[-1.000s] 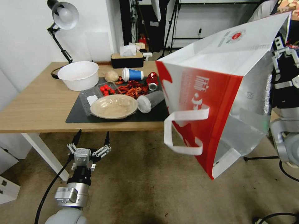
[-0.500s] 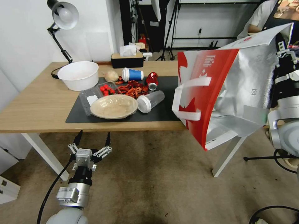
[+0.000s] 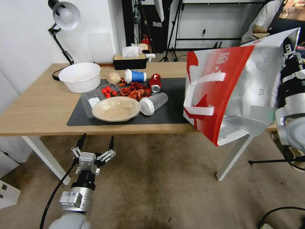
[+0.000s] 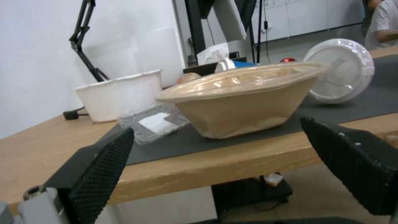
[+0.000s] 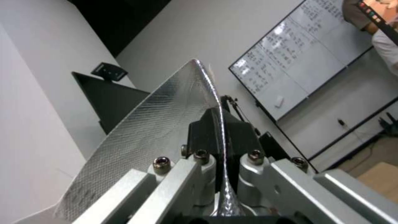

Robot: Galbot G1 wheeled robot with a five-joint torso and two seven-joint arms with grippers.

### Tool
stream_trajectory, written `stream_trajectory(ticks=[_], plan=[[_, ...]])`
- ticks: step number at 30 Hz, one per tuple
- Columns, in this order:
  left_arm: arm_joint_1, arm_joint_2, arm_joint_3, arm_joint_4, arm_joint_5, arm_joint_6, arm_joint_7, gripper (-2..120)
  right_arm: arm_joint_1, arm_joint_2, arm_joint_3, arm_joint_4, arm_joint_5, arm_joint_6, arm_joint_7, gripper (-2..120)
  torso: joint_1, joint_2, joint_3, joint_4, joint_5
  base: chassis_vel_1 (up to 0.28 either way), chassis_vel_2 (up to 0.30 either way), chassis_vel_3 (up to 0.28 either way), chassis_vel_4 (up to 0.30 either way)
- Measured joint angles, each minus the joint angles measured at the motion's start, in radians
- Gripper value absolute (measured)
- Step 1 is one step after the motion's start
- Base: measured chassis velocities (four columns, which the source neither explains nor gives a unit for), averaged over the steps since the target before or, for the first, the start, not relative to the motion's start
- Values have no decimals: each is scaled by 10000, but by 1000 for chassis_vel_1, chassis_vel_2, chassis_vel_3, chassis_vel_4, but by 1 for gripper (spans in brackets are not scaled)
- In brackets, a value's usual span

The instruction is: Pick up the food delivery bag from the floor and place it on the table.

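Right gripper (image 5: 219,140): closed tight on the foil-lined rim of the food delivery bag (image 3: 228,92), one black finger on each side of the thin silver edge.
Bag: hangs tilted in the air at the table's right end, off the floor (image 3: 159,184). Its red side panel faces the camera, a white handle (image 3: 200,95) loops across that panel, and the open mouth shows silver lining. The low corner dips past the table's front edge, near the right front leg (image 3: 233,157).
Table (image 3: 38,108): light wood with a dark grey mat (image 3: 168,111). The right part of the mat, beside the bag, is bare.
Things on the mat: a tan lidded bowl (image 3: 116,108) near the front edge, a clear cup lying on its side (image 3: 153,103) next to it, then crayfish (image 3: 136,90), a blue-banded cup (image 3: 135,76) and a red can (image 3: 155,81) farther back. A white tub (image 3: 80,76) sits off the mat toward the back left corner.
Left gripper (image 3: 94,148): parked low, in front of the table's front edge, fingers spread wide and holding nothing.
Step in hand: carrying the bag over the table to set it down — judged well along, not finished.
Doing it well: lift the low corner clear of the front edge, bring the base level over the bare right stretch of mat, and lower until the base takes the weight before letting go. A tilted landing would likely tip it — the clear cup is the nearest thing to knock.
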Motion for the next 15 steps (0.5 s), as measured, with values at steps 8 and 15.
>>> stream_trajectory(ticks=[8,15], plan=[[-2,15,49,75,35,-62,11,100,599,-101,-491,-501,-238,-87,499,0,0,0,0,1,0,0,0,0,0],[-29,-8,100,197,87,-128,29,100,691,-120,-547,-308,-319,-511,1123,0,0,0,0,0,1,0,0,0,0]])
